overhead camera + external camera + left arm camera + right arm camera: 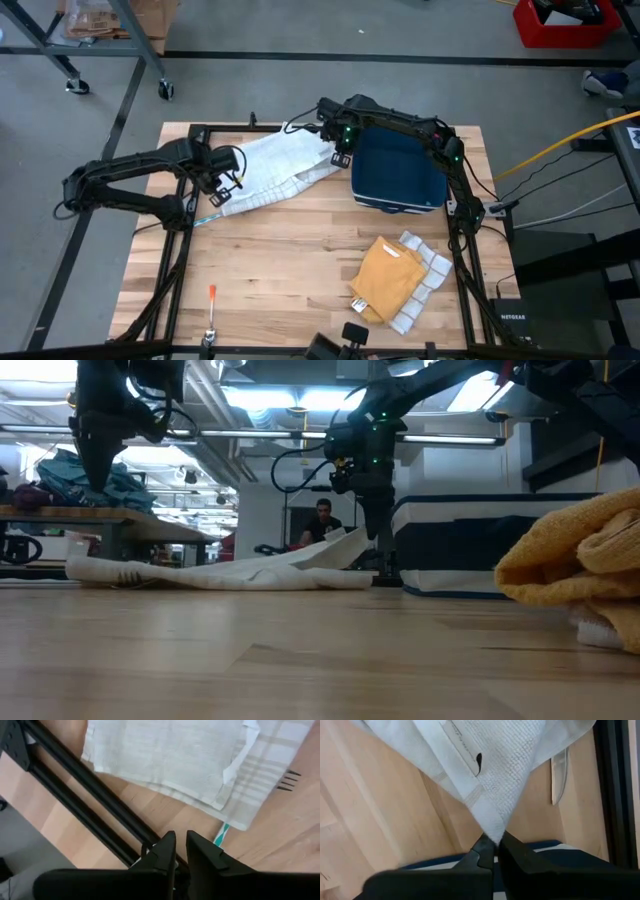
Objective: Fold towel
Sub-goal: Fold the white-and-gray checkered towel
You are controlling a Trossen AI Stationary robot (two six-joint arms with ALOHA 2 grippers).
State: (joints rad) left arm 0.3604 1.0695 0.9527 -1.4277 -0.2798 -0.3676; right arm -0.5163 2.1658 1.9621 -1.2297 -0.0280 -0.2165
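Right jaws pinch one white towel (pixel 490 775); left jaws empty.

A dark navy fabric bin (pixel 397 172) with a pale edge is seen lying on the wooden counter (pixel 290 250) towards its far right part. Nearer the front right, a mustard-yellow cloth (pixel 386 277) is laid on top of a white waffle-textured cloth (pixel 428 275). A small orange-handled implement (pixel 212 293) is seen near the front left corner. A red bin (pixel 566 22) is placed on the floor beyond the counter.
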